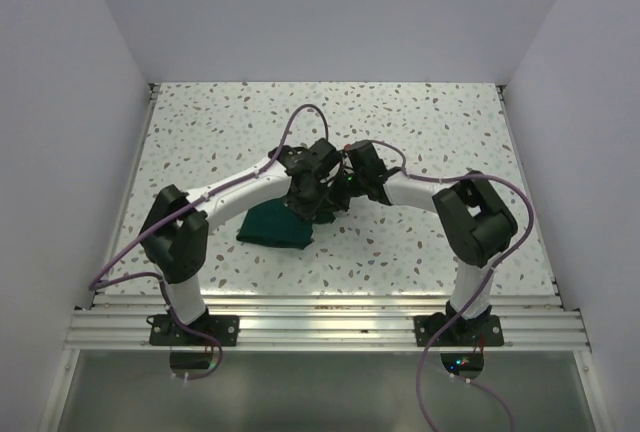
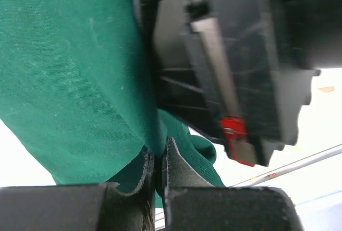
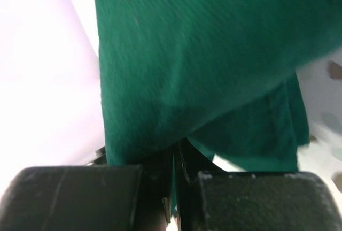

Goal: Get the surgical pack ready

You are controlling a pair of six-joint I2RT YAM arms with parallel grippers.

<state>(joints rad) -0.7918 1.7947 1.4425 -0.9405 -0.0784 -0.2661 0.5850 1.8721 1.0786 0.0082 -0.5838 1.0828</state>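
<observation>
Left gripper [image 2: 158,175] and right gripper [image 3: 175,180] are both pinching shut on the green drape [image 1: 270,229], which is bunching just beneath them, so they're needing synced, even moves, avoiding slips or wrist collisions.

Drape [image 1: 276,226]: we find dark green woven cloth, matt.
Table [image 1: 420,122]: we note a smooth, pale speckled surface.
Near-edge rail [image 1: 330,327]: bare metal, dull sheen.
Left gripper [image 2: 158,175] fingers [image 2: 181,171]: matt black plastic.

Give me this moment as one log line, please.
left gripper: shut on cloth | right gripper: shut on cloth | cloth: bundled, mid-table
</observation>
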